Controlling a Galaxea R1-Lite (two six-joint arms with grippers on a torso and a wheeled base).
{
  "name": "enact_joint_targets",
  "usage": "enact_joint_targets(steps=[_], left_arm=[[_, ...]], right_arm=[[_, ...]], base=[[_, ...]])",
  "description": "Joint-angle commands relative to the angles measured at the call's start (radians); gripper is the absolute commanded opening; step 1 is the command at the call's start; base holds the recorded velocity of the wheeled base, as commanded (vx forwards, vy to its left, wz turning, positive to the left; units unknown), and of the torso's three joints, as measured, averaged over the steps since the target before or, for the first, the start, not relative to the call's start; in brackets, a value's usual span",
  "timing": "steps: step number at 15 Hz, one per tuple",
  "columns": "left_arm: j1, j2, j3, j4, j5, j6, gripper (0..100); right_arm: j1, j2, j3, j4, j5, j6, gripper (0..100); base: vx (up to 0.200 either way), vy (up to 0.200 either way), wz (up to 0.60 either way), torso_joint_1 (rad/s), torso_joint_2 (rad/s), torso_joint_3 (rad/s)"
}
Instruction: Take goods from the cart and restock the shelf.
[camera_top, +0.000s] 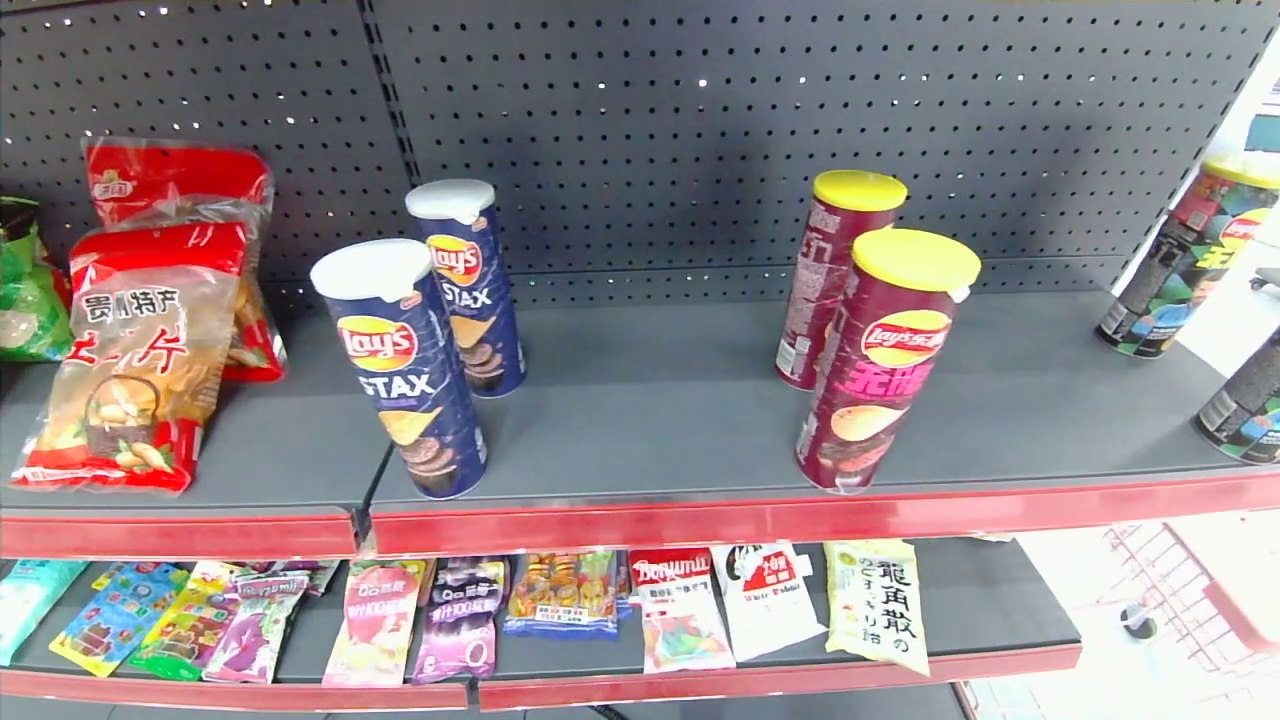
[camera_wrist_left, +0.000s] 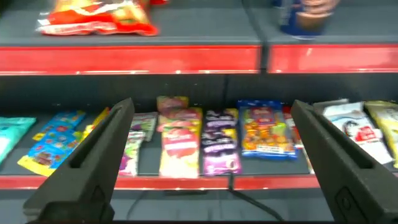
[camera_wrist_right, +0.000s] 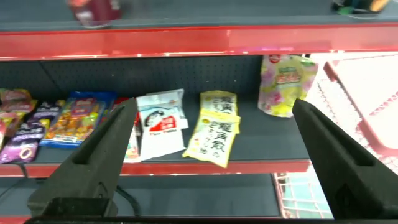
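left tool (camera_wrist_left: 211, 106) and right tool (camera_wrist_right: 214, 102) are both spread wide, holding nothing, before the lower shelf (camera_top: 1000, 600), where candy bags (camera_top: 563, 595) lie in a row. the cart (camera_wrist_right: 373, 93) is at the right. on the upper shelf (camera_top: 650, 400) stand two blue cans (camera_top: 405, 380) and two maroon cans (camera_top: 870, 370), lids closed, with chip bags (camera_top: 140, 350) at left.

The shelf board (camera_top: 680, 400) is showing matt grey painted metal, its red front strip (camera_top: 800, 517) gleaming glossy. Centre-left blue cans (camera_top: 410, 390) are wearing smooth glossy wrap under matt plastic lids (camera_top: 372, 268); bags (camera_top: 130, 360) at far left are shining as crinkled plastic film.
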Motion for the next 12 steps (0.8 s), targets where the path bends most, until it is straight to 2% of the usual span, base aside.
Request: enact_joint_targets(steps=[1, 10, 12], left_arm=[[0.000, 0.001, 0.000, 0.000, 0.001, 0.000, 100], [0.000, 0.001, 0.001, 0.000, 0.001, 0.000, 100], [-0.001, 0.001, 0.000, 0.000, 0.001, 0.000, 100]], right_arm=[[0.000, 0.001, 0.000, 0.000, 0.000, 0.000, 100], [0.000, 0.000, 0.000, 0.000, 0.000, 0.002, 100], [0.000, 0.000, 0.000, 0.000, 0.002, 0.000, 100]], base=[[0.000, -0.200, 0.00, 0.007, 0.00, -0.002], [0.000, -0.200, 0.00, 0.002, 0.00, 0.004], [0.000, 0.000, 0.00, 0.000, 0.00, 0.000]])
